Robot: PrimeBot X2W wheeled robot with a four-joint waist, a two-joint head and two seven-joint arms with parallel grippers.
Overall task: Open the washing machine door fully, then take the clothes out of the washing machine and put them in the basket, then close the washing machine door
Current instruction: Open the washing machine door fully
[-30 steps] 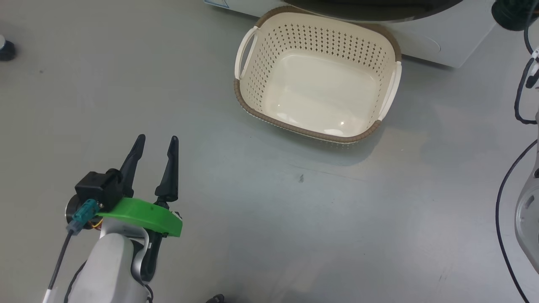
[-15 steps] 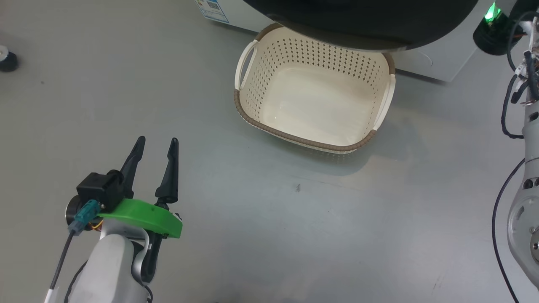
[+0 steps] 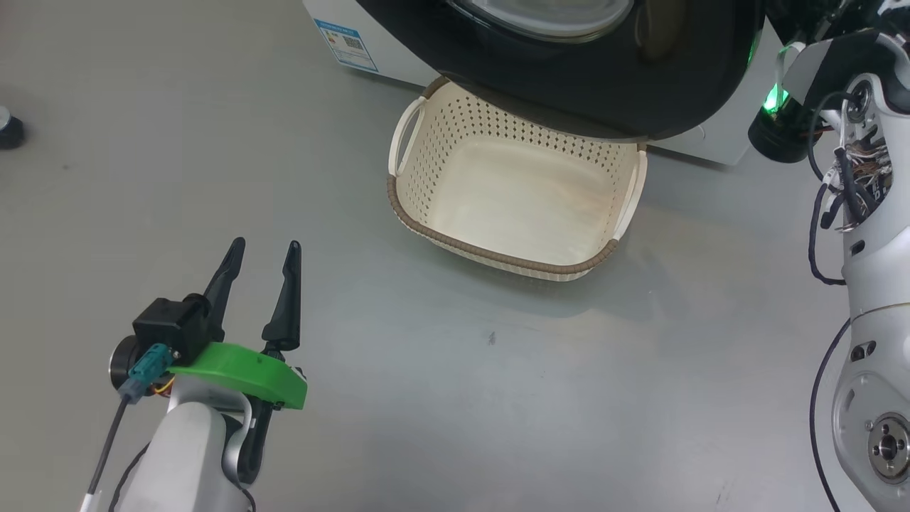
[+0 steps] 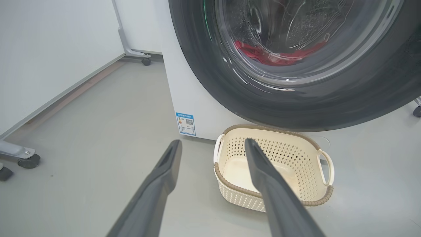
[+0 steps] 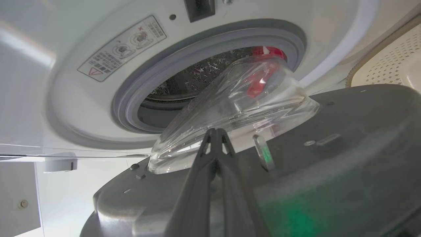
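The washing machine [image 4: 184, 92] stands with its door [image 3: 604, 99] swung partly out. Red clothes [image 4: 263, 56] lie in the drum, seen through the door's glass, and show again past the grey seal as the clothes [image 5: 266, 52]. My right gripper [image 5: 214, 131] is shut with nothing in it, its tips against the inner face of the door [image 5: 361, 138] just below the glass bowl. The cream basket [image 3: 462, 128] sits empty on the floor in front of the machine, its far rim under the door. My left gripper [image 3: 265, 247] hovers open over bare floor, well short of the basket [image 4: 286, 151].
My right arm [image 3: 874, 249] with its cables rises along the right edge of the head view. A white wall panel and wheeled metal feet [image 4: 28, 159] stand to the left of the machine. A dark caster [image 3: 8, 131] sits at the far left. Grey floor spreads between me and the basket.
The head camera has tilted up, bringing more of the door and my right arm into view. The door's rim now overlaps the basket's far edge. My left gripper has held still.
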